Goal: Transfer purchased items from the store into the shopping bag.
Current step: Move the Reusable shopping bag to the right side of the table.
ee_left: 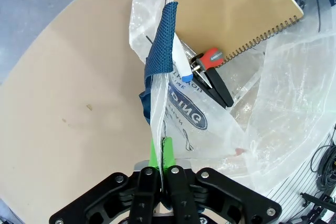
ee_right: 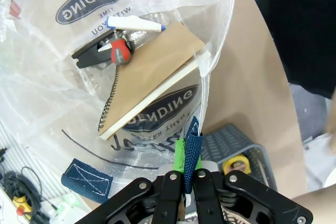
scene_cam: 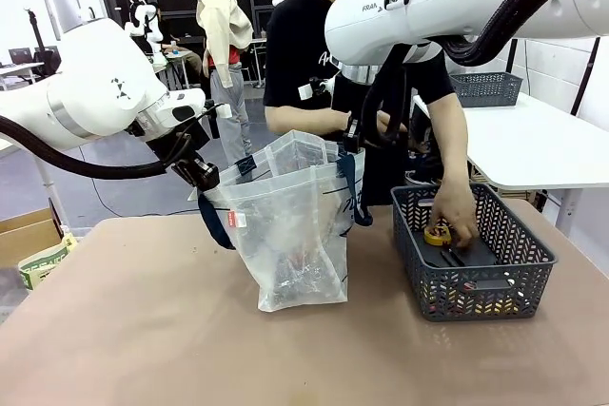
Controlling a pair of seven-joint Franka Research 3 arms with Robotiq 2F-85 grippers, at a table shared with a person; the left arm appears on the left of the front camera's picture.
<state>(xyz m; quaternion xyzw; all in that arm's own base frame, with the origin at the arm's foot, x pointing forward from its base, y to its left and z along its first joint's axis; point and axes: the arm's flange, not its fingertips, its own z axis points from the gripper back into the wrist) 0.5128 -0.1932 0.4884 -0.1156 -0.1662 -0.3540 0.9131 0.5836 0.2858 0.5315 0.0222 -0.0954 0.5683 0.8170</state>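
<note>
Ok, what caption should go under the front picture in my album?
Left gripper and right gripper hold the clear shopping bag open while a person's hand reaches into the grey basket.

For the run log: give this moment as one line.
left claw: shut on shopping bag | right claw: shut on shopping bag | inside: notebook, red-handled tool | person's hand: in basket, at yellow roll

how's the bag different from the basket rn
The shopping bag is clear, soft plastic, held open by the left tool and right tool; the basket is dark grey, rigid and stands unheld. The bag holds a notebook; a person's hand reaches into the basket. Both sit on the table.
</note>
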